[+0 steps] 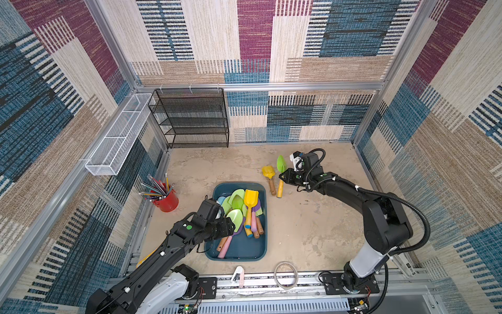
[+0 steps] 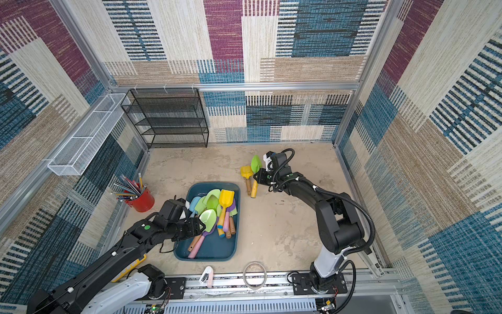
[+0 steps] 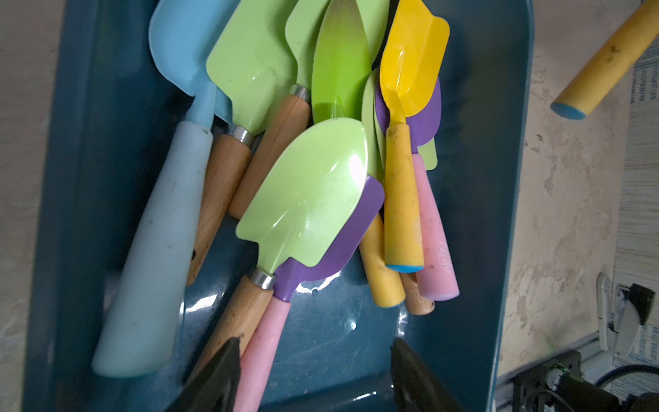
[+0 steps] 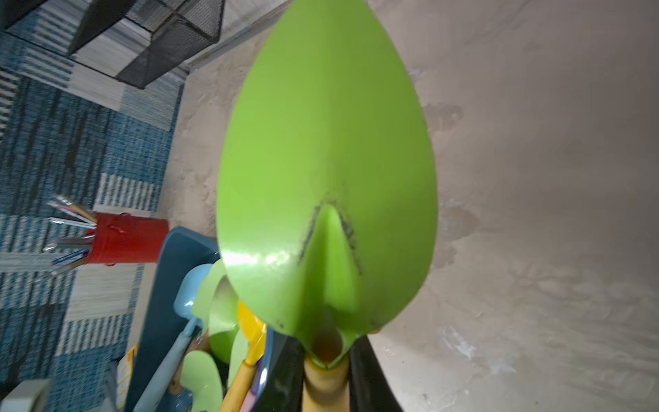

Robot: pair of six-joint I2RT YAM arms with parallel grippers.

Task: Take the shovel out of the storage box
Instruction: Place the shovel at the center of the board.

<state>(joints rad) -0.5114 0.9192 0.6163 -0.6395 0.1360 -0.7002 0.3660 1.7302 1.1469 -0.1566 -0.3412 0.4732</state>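
The teal storage box holds several shovels with green, yellow, blue and purple blades. My left gripper is above the shovels in it and open. The pink handle of a purple-bladed shovel lies below the jaws, near one fingertip. My right gripper is outside the box at its far right, shut on the yellow handle of a bright green shovel. A yellow shovel lies on the floor next to it.
A red cup of pencils stands left of the box. A black mesh rack and a white wire basket are at the back left. A tape ring and a small white item lie by the front rail.
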